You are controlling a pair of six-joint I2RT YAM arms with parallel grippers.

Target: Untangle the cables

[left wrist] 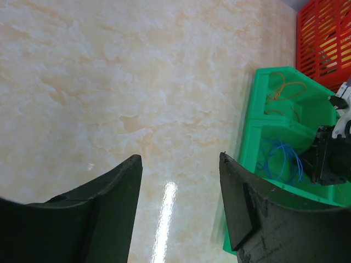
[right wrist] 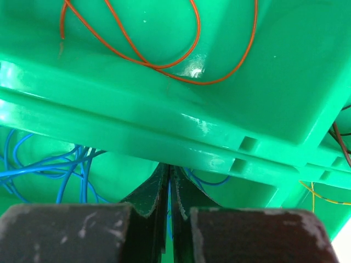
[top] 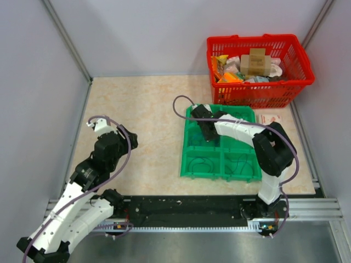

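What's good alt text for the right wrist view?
Right pincer shut in a green tray compartment of blue cables; a blue strand seems caught between its fingers. An orange cable loops in the compartment beyond the divider.

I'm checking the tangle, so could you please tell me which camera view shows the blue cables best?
The right wrist view: the blue cables sit close up at lower left, strands distinct. The left wrist view shows them small in the green tray; in the top view the right arm largely hides them.

Marbled table (top: 142, 120) bears green tray (top: 219, 177), red basket (top: 258, 94)
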